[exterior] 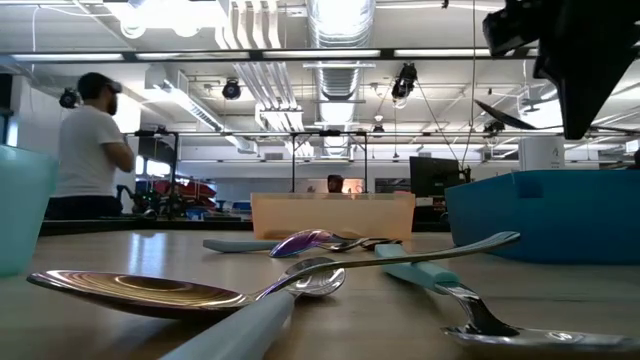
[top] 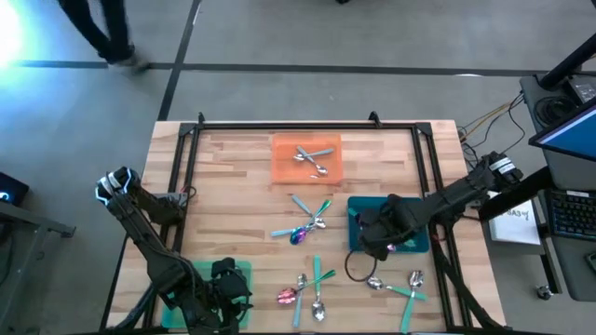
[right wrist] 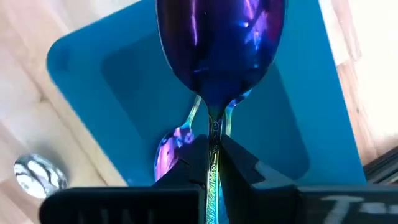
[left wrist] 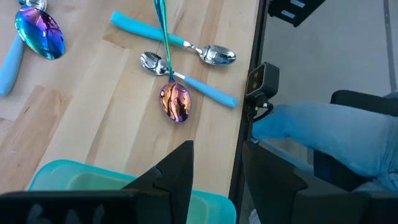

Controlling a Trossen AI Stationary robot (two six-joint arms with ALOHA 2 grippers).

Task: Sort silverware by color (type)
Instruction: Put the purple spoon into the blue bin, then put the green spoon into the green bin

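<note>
Right gripper point(right wrist: 212, 163) of mine is pinched tight on the handle of an iridescent purple spoon point(right wrist: 219, 50), held over the dark teal tray point(right wrist: 93, 56) at the table's right side; two other purple spoons point(right wrist: 169, 149) already lie inside. My left gripper point(left wrist: 214, 180) waits partly spread, empty, over the light green tray point(left wrist: 74, 180) at the near left corner. Remaining silverware point(top: 307, 223) lies scattered mid-table, with silver pieces point(top: 313, 158) in the orange tray point(top: 284, 167).

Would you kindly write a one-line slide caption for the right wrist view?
Right gripper shut on an iridescent spoon, held over the blue tray where two other iridescent spoons lie.
</note>
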